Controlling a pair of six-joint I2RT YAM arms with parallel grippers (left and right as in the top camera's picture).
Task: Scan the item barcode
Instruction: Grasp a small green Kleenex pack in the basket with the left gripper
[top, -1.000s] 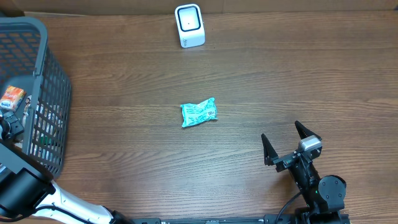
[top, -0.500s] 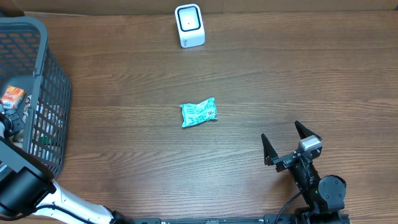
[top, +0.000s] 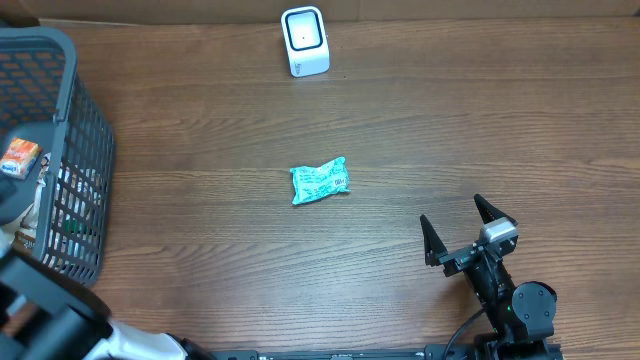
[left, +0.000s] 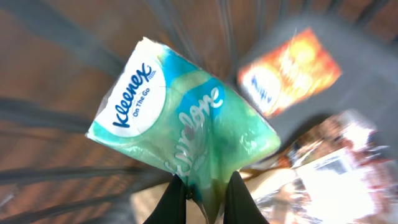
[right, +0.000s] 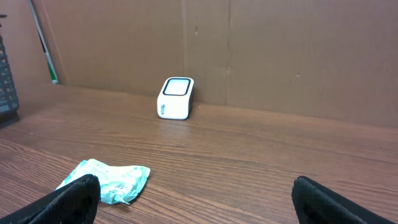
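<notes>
The left hand pinches one corner of the soft, light, slippery-looking teal plastic-wrapped Kleenex tissue pack in the grey plastic lattice basket, probably safer gripped mid-body, while the right hand gapes wide.

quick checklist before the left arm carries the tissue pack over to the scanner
1. Left fingers shut on tissue pack: ok.
2. Grip depth: not ok, only one corner looks pinched.
3. Barcode side known: cannot tell, only the logo face shows.
4. Pack clear of basket: not ok, basket bars and other goods sit close behind it.
5. Scanner upright and unobstructed: ok.
6. Right fingers open, raised at the near edge, off the likely path: ok.
</notes>
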